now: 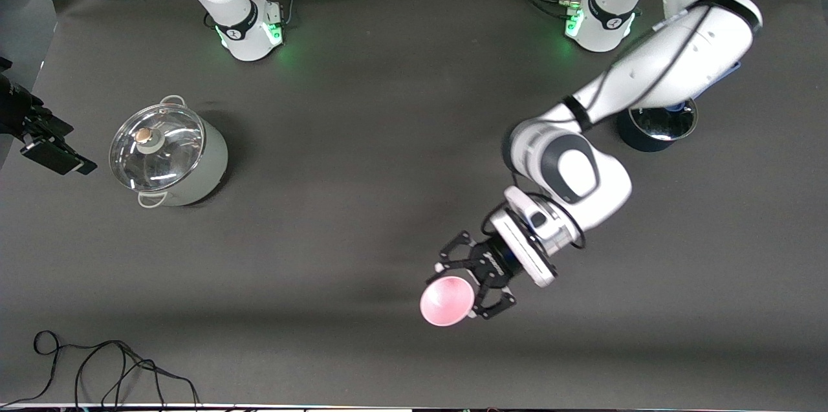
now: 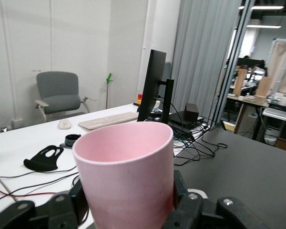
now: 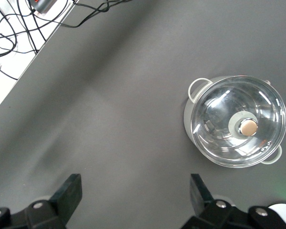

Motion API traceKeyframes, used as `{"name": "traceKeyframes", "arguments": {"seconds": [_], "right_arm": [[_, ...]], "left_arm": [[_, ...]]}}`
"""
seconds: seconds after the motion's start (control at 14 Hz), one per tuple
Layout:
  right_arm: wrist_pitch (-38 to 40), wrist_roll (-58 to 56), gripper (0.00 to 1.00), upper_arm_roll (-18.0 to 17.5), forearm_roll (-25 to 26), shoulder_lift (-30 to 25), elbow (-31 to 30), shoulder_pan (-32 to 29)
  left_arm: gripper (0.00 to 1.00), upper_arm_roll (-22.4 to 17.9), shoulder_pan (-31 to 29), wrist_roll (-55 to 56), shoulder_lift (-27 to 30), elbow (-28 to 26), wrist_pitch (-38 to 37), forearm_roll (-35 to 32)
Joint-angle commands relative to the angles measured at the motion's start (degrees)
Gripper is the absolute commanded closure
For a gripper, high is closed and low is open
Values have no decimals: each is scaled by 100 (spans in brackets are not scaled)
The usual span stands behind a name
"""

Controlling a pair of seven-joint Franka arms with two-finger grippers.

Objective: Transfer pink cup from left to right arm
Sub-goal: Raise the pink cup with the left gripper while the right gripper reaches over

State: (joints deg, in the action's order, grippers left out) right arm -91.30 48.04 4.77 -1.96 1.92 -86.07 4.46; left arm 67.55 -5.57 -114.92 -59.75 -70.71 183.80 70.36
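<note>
The right end effector (image 3: 133, 202) hangs high over the desk (image 1: 362, 140) at the right arm's end, fingers spread wide and empty, waiting above the lidded pot (image 1: 167, 152) with its glass lid; it likely stays clear until the cup is presented. The left end effector (image 1: 471, 277) is clamped on the pink cup (image 1: 446, 301), held in the air upright with the mouth turned upward, leaving the rim and upper wall free for a second grip. No writing is readable anywhere.
</note>
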Motion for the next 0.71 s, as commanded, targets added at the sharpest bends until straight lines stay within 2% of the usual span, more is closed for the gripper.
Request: {"name": "traceKeyframes", "arguments": {"seconds": [0.0, 0.14, 0.43, 0.64], "right_arm": [[33, 153, 0, 24, -338, 176, 370, 134], [33, 161, 0, 33, -805, 212, 661, 98], [42, 555, 0, -125, -745, 431, 1091, 396], [620, 776, 0, -248, -727, 983, 1941, 545]], "left_arm": [[100, -163, 967, 462, 236, 600, 952, 48], [100, -399, 1810, 488, 227, 1188, 1472, 13], [100, -1058, 2796, 524, 271, 1700, 1703, 4], [100, -1603, 3289, 629, 297, 1893, 1711, 4]]}}
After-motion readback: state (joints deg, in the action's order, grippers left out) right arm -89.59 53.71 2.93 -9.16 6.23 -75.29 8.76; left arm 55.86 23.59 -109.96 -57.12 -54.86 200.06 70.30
